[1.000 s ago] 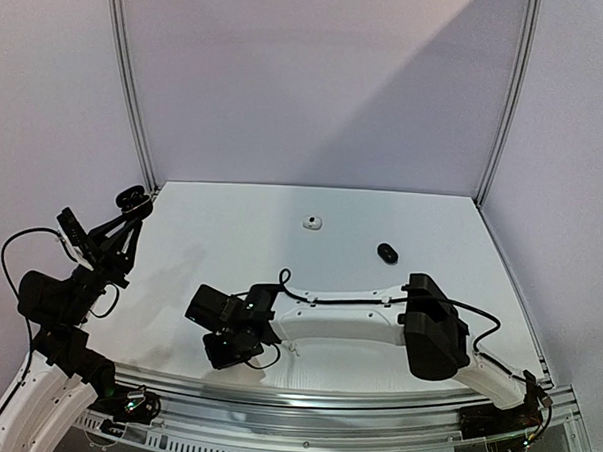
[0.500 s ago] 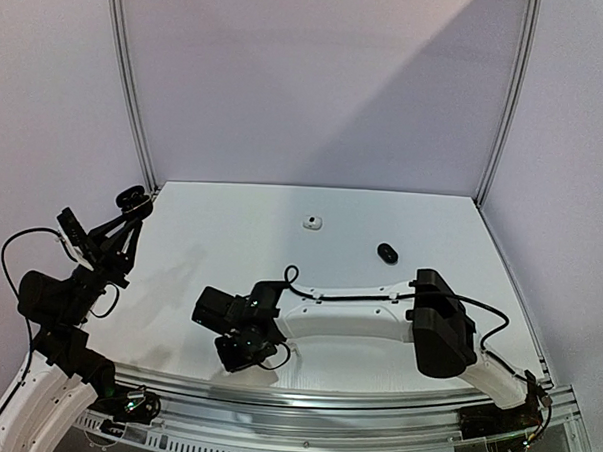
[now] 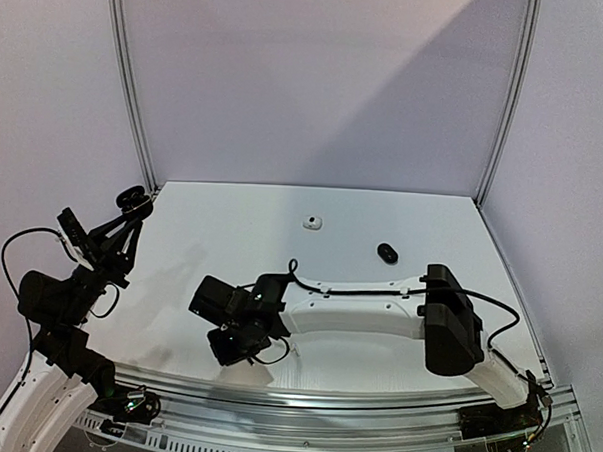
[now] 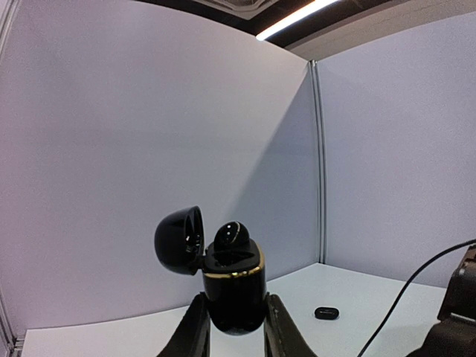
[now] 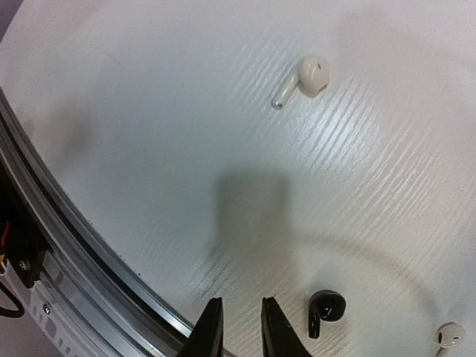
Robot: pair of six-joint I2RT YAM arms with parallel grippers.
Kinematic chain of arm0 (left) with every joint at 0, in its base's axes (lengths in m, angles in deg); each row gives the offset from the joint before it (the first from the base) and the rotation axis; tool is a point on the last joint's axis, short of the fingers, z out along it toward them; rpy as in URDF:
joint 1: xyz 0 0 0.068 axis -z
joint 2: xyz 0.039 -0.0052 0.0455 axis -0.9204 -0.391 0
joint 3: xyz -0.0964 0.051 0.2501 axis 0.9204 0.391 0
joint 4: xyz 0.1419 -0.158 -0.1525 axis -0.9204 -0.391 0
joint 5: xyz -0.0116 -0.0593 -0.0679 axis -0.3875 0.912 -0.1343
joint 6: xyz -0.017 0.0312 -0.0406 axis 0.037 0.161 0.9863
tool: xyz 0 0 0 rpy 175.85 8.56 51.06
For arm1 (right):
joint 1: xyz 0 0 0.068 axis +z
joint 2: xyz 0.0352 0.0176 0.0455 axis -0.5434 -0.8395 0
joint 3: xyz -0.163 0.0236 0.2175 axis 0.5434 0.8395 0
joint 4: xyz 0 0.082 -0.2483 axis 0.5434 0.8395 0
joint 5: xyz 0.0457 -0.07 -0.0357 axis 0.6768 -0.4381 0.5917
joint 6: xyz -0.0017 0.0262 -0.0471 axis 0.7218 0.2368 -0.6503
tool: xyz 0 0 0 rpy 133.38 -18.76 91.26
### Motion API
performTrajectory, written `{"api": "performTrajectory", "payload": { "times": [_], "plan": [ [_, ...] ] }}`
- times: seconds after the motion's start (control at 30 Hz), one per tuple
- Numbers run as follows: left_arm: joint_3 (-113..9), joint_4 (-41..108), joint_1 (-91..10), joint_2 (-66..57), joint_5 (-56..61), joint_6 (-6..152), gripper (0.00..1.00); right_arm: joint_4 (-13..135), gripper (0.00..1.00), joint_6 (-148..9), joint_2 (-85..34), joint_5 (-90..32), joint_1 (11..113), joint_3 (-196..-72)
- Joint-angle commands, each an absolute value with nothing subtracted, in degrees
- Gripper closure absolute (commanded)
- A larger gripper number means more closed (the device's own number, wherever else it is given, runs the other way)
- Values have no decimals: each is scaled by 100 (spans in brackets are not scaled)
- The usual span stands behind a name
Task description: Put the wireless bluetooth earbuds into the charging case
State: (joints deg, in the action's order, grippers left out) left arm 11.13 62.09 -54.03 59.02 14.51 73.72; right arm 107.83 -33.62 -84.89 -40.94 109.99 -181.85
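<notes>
Black earbud [image 5: 325, 307] lies on table [image 5: 149, 111] just beside right gripper [image 5: 240, 316], rightward in wrist view, stem roughly parallel to jaws, which are barely parted, empty. Left gripper [image 4: 234, 327] clamps open charging case [image 4: 233, 294] aloft, well apart.

From above, my right gripper [image 3: 231, 348] hides the earbuds [image 5: 327, 306] lying beneath it. In my right wrist view, the bottom corner cuts off a white earbud [image 5: 448, 335], and only my fingertips [image 5: 210, 327] show. The far white speck [image 3: 313, 223] and black speck [image 3: 387, 253] are too small to name.
</notes>
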Motion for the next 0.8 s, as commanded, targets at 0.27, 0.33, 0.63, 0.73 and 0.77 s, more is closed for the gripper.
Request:
{"api": "performTrajectory", "payload": {
  "times": [0.27,0.33,0.63,0.73,0.77],
  "plan": [
    [1209,6156,-5472,5932,1489,7426,100,12460,45,-2059,-8524,-5518,10889,-19305],
    [1209,6166,-5467,5926,1490,7429,100,12472,43,-2057,-8760,-5463,10894,-19408],
    [1209,6157,-5471,5926,1508,7429,100,12410,45,-2151,-9109,-5287,10912,-19402],
    [1209,6163,-5468,5921,1508,7429,100,12435,48,-2179,-9194,-5284,10921,-19404],
    [1213,6163,-5470,5919,1509,7433,100,12434,49,-2187,-9217,-5275,10918,-19405]
  ]
}}
